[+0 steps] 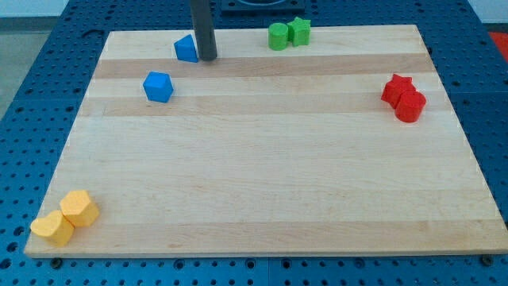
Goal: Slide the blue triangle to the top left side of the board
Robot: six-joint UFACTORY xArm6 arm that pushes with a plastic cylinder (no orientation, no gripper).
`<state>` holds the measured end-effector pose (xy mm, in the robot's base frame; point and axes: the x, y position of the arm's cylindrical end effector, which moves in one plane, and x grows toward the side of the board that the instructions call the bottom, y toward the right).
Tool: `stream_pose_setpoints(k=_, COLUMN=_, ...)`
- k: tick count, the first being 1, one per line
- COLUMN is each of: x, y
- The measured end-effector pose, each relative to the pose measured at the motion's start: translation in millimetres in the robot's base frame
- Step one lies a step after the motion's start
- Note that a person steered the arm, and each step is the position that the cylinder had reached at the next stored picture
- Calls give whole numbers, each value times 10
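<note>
The blue triangle (186,49) lies near the view's top edge of the wooden board (262,183), left of centre. My tip (207,58) stands right beside it, touching or almost touching its right side. A second blue block, a cube-like shape (157,86), lies lower and further left, apart from the tip.
Two green blocks (288,34) sit together at the top centre. Two red blocks (404,98), a star and a rounded one, sit at the right. Two yellow blocks (67,217) sit at the bottom left corner. The board rests on a blue perforated table (48,48).
</note>
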<state>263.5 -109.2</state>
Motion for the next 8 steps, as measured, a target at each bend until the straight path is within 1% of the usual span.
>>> stream_pose_setpoints(k=1, x=0, y=-37)
stream_pose_setpoints(k=5, x=-214, y=-628)
stream_pose_setpoints(k=8, x=-275, y=-962)
